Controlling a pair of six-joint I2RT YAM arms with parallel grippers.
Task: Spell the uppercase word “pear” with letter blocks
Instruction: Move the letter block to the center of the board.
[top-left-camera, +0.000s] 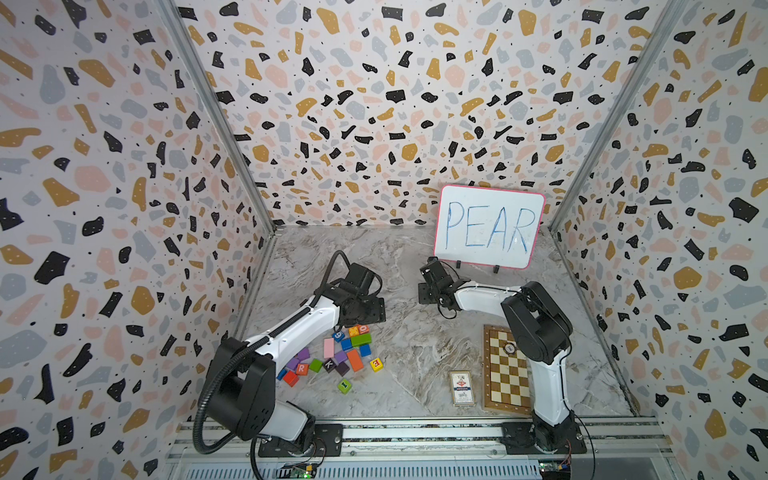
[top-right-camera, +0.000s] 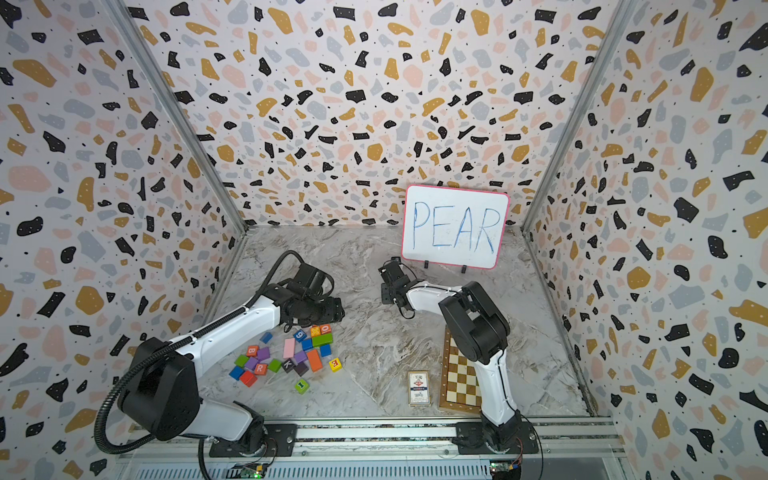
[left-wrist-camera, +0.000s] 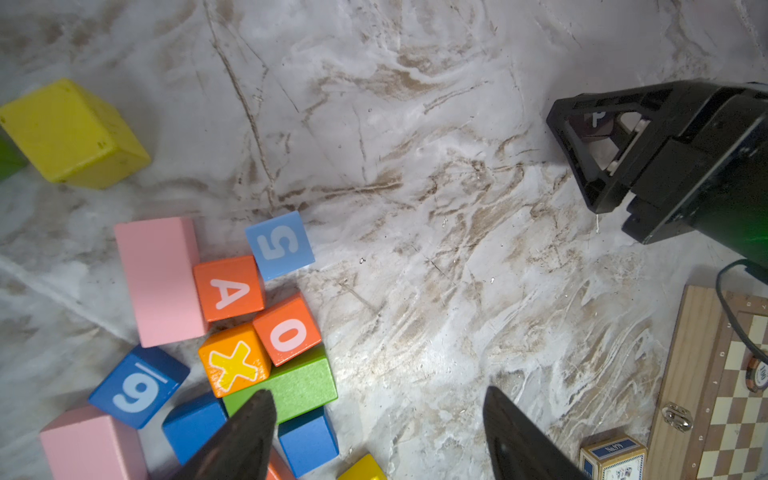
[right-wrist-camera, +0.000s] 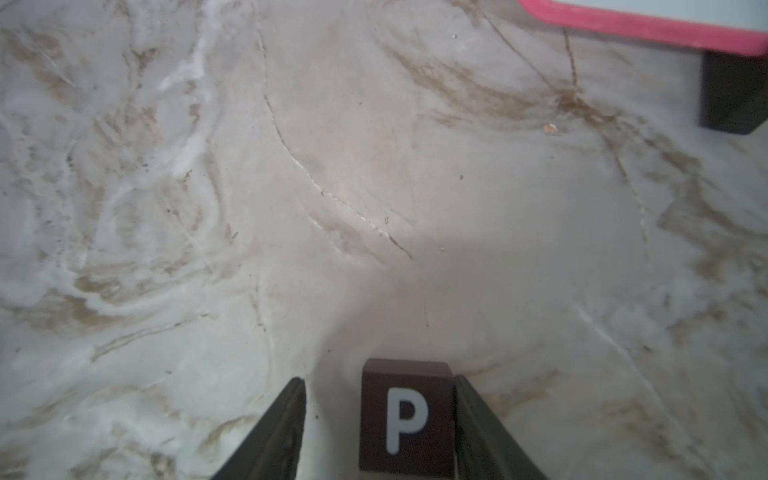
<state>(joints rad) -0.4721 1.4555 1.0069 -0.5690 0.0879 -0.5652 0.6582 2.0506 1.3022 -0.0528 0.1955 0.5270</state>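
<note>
The dark P block (right-wrist-camera: 405, 415) rests on the marble table between the fingers of my right gripper (right-wrist-camera: 379, 380), which is open: one finger touches the block's side and the other stands clear of it. This gripper (top-left-camera: 428, 291) is in front of the whiteboard. The orange A block (left-wrist-camera: 228, 289) lies in the pile beside a pink bar. The orange-red R block (top-left-camera: 301, 368) sits at the pile's left and the yellow E block (top-left-camera: 376, 364) at its right. My left gripper (left-wrist-camera: 380, 415) hovers open over the pile's right edge, one finger above a green bar (left-wrist-camera: 299, 382).
A whiteboard (top-left-camera: 489, 226) reading PEAR stands at the back right. A chessboard (top-left-camera: 505, 374) and a card box (top-left-camera: 462, 387) lie at the front right. Plain and numbered blocks, a K cube (top-left-camera: 329, 364) and a green I cube (top-left-camera: 344, 385) fill the pile.
</note>
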